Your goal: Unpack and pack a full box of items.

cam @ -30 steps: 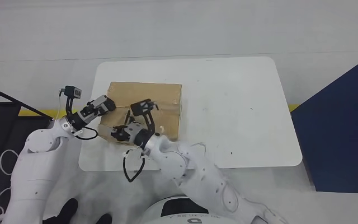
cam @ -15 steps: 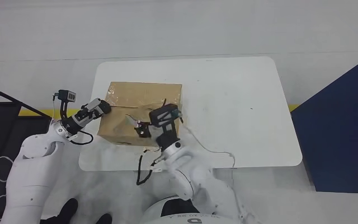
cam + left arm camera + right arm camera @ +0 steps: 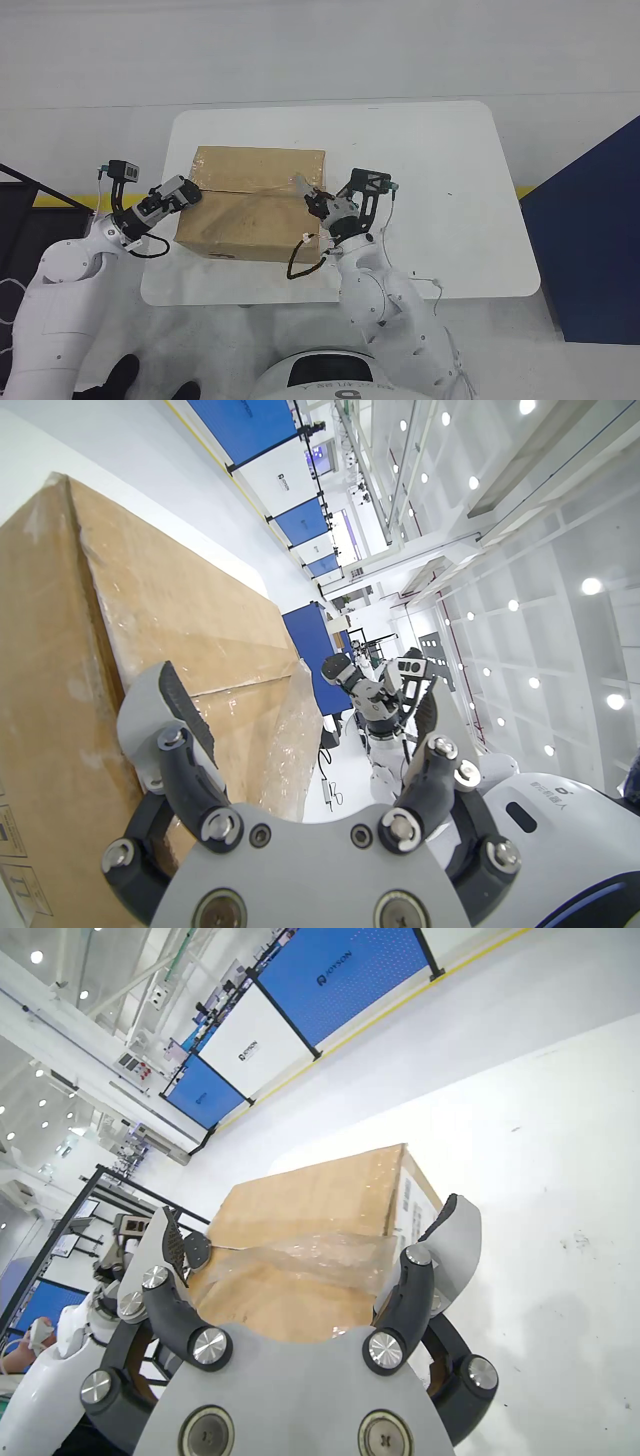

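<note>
surface: white table [image 3: 430,180] | on it: cardboard box [image 3: 250,205] | position: robot's left half, flaps down

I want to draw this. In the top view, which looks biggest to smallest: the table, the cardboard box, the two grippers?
1. table
2. cardboard box
3. left gripper and right gripper: these look about alike, both far smaller than the box, so I won't rank one over the other.

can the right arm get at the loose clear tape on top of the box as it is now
Probably yes. The right gripper is open at the right end of the box, with the lifted tape just ahead of it and nothing between. The left gripper is at the opposite end.
</note>
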`<state>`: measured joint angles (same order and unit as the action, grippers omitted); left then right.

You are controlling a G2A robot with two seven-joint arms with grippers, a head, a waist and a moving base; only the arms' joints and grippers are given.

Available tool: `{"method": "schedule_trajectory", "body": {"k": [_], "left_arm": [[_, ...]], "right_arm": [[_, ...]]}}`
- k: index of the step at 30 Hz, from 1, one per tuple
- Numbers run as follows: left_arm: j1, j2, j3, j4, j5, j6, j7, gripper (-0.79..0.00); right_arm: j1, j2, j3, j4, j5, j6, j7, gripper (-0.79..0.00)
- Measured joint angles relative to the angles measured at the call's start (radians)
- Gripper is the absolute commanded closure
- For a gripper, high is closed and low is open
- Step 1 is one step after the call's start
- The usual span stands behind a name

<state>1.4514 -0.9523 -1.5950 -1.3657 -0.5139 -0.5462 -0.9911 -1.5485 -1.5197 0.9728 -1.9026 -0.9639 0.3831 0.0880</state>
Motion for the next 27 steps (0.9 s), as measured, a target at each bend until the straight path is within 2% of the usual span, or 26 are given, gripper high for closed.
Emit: {"method": "schedule_trajectory", "body": {"k": [5, 9, 12, 19, 27], "left_arm": [[-0.003, 0.000, 0.003, -0.003, 0.011, 0.009, 0.002, -0.785], [-0.005, -0.001, 0.007, -0.005, 0.020, 0.015, 0.003, -0.785], [-0.006, -0.001, 0.009, -0.010, 0.026, 0.018, 0.004, -0.785], [-0.007, -0.001, 0.008, -0.015, 0.029, 0.017, 0.002, -0.785], [-0.002, -0.002, 0.009, 0.002, 0.013, -0.002, -0.008, -0.785]], "right_arm": [[0.037, -0.007, 0.010, 0.056, 0.039, 0.043, 0.041, -0.785], [0.044, -0.007, 0.016, 0.067, 0.073, 0.006, 0.056, -0.785], [0.042, -0.005, 0.020, 0.069, 0.104, -0.052, 0.065, -0.785], [0.016, 0.005, 0.082, 0.080, 0.266, -0.261, 0.058, -0.785], [0.011, 0.010, 0.087, 0.088, 0.284, -0.345, 0.025, -0.785]]}}
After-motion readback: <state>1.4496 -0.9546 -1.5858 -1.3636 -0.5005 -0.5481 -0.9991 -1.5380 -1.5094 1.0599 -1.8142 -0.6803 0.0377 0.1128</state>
